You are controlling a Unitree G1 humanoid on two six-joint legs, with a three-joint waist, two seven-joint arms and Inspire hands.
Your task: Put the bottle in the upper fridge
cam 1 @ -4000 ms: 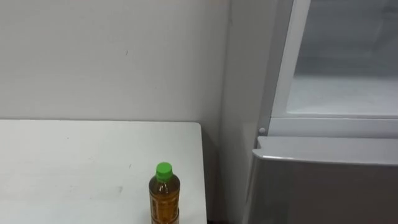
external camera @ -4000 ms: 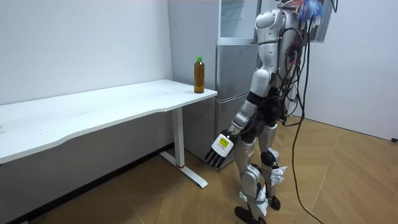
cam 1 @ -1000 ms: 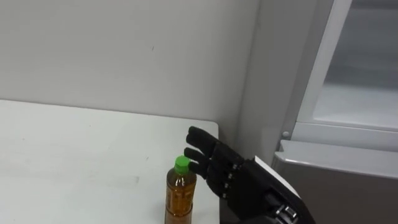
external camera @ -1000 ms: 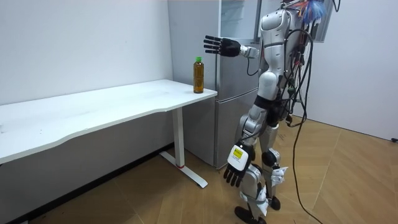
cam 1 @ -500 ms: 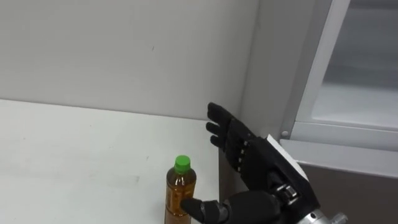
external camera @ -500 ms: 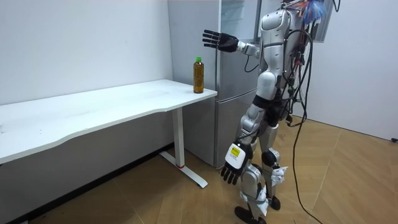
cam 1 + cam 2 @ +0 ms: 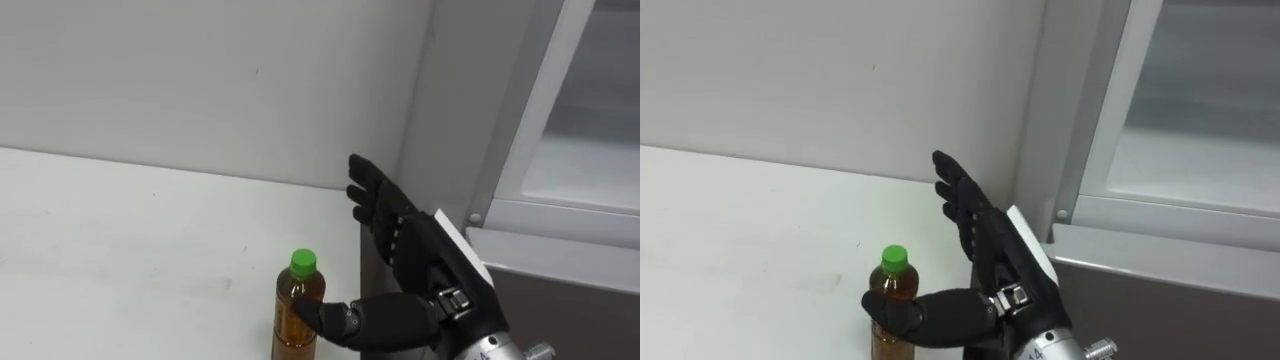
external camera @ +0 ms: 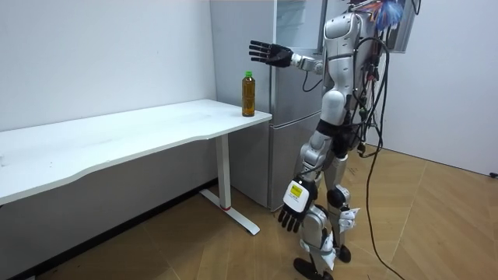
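One bottle (image 7: 293,300) is seen upright on the white counter (image 7: 120,230), green cap on and amber liquid inside, set close to the counter's right-hand corner and edge. Just right of it the right hand (image 7: 410,255) is held up, its fingers (image 7: 368,192) spread straight and wide and the thumb stretched towards the bottle's body; nothing is gripped. In the room view that hand is shown above cap height and apart from the bottle. Further right the fridge (image 7: 560,300) is found with its upper compartment (image 7: 590,170) open. The left hand (image 8: 292,204) is hung low by the thigh, fingers loose, nothing carried.

Now the risks. The bottle is tall and narrow and is parked near the edge, so it could be tipped or pushed off the counter if it is struck by the thumb or fingers on the way down. If it is taken high by the cap, it could swing or slip, and the smooth body could be squeezed out of a loose closure. On the carry it could be knocked against the fridge's edge, which is close by.

The count, left to right: one counter, one bottle, two hands, one fridge, one upper compartment.
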